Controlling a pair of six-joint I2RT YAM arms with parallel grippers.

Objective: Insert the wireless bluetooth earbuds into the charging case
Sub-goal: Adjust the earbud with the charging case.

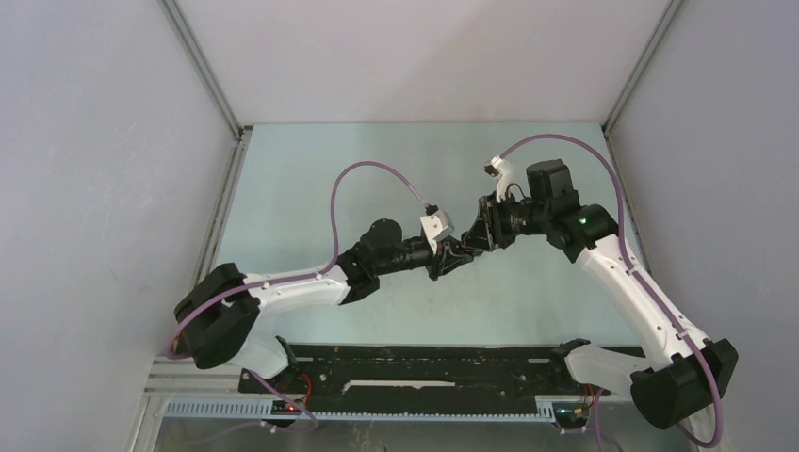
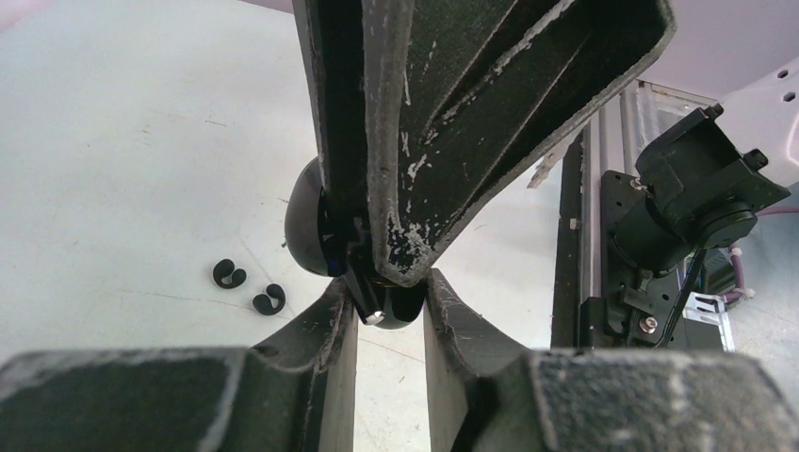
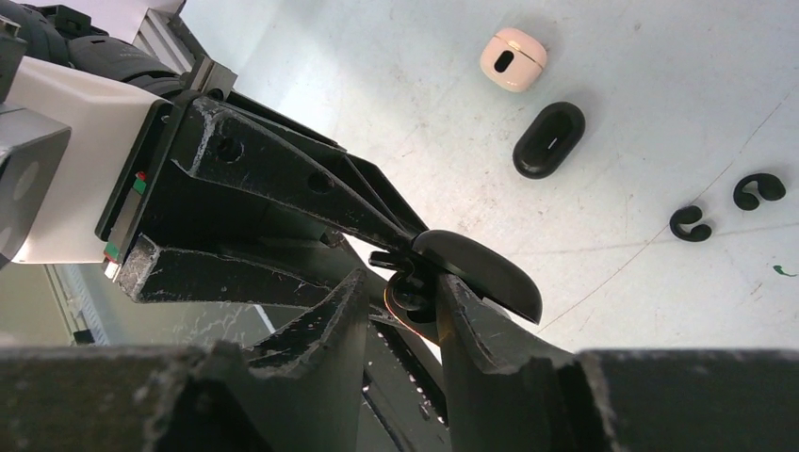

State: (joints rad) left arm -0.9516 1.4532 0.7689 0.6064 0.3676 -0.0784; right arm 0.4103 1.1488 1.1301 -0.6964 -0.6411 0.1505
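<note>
Two grippers meet tip to tip above the table [image 1: 311, 179], at one black charging case [image 2: 306, 226].
The left gripper [image 2: 389, 299], arm outstretched, is clamped tight on the case. The right gripper [image 3: 405, 287], arm folded at the elbow, has its fingers [image 3: 466, 320] part-closed at the case. Beyond the case lie two black C-shaped earbuds [image 3: 691, 223], a black pebble case [image 3: 549, 139] and a pink case [image 3: 513, 58].

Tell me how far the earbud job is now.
No seated earbud is visible yet. In hand: the left gripper holds an open black case, and the right gripper is at it with no earbud. Left: two black earbuds lie loose on the table.
</note>
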